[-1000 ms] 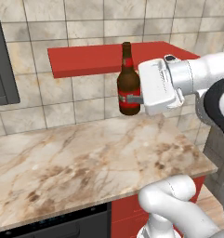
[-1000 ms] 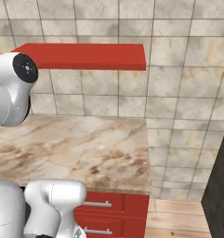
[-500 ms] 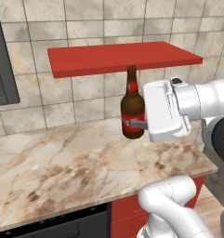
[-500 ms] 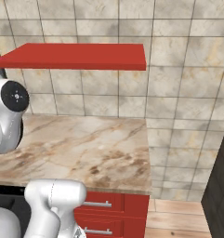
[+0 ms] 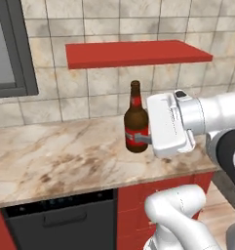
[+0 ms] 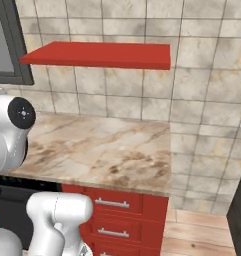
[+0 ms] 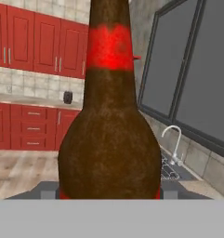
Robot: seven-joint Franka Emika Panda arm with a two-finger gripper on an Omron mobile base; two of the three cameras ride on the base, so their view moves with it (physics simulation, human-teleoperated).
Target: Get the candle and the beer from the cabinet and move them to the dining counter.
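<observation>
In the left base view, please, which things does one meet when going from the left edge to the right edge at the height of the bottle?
Dark window frame → beer, upright above the marbled counter → gripper, closed on the beer's label → white arm.

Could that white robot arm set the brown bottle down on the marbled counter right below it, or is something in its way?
Probably yes. The two-finger gripper holds the dark brown glass beer bottle upright above the marbled counter, and the stretch beneath looks bare.
</observation>
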